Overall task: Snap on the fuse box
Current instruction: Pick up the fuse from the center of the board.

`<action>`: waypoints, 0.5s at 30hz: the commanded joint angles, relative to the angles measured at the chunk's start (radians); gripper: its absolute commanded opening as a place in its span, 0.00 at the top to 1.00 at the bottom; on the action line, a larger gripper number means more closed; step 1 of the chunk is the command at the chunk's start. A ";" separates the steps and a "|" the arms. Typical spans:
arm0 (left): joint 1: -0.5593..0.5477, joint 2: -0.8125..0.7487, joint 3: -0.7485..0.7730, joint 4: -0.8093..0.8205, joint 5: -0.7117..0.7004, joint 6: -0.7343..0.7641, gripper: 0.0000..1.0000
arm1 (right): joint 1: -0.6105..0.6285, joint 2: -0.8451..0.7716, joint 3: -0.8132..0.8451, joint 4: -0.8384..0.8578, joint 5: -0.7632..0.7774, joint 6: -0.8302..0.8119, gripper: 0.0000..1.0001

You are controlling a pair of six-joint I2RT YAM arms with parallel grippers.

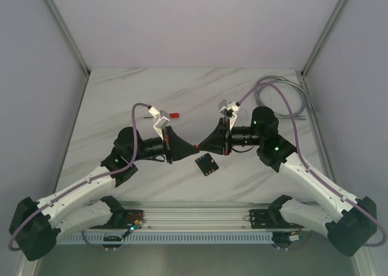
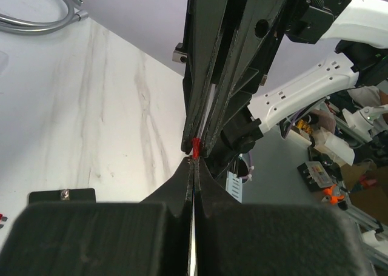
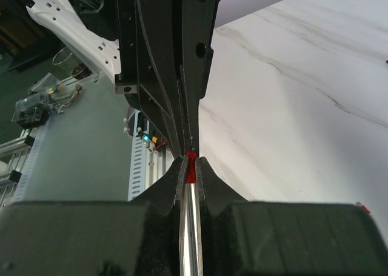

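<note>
The fuse box [image 1: 207,164], a small flat black square, lies on the marble table just in front of where the two grippers meet. My left gripper [image 1: 194,147] and right gripper [image 1: 200,146] stand tip to tip above the table. A tiny red fuse [image 2: 194,148] sits between them. In the left wrist view my left gripper [image 2: 194,161] is shut, with the fuse sticking out of its tips. In the right wrist view my right gripper [image 3: 191,164] is shut on the red fuse [image 3: 191,167]. The left wrist view shows part of the fuse box.
A small red screwdriver [image 1: 175,114] lies loose on the table behind the left arm. A coiled grey cable [image 1: 285,91] rests at the back right. The slotted metal rail [image 1: 194,218] with the arm bases runs along the near edge.
</note>
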 commanded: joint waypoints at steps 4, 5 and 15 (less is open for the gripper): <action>-0.008 -0.009 0.011 0.015 -0.027 0.008 0.92 | 0.000 -0.009 -0.008 0.016 0.002 -0.021 1.00; -0.008 -0.012 0.004 0.007 -0.043 0.010 0.90 | 0.001 -0.011 -0.008 -0.008 0.020 -0.028 1.00; -0.007 -0.033 -0.132 -0.129 -0.445 -0.100 0.39 | 0.065 -0.033 -0.056 -0.241 0.388 -0.076 1.00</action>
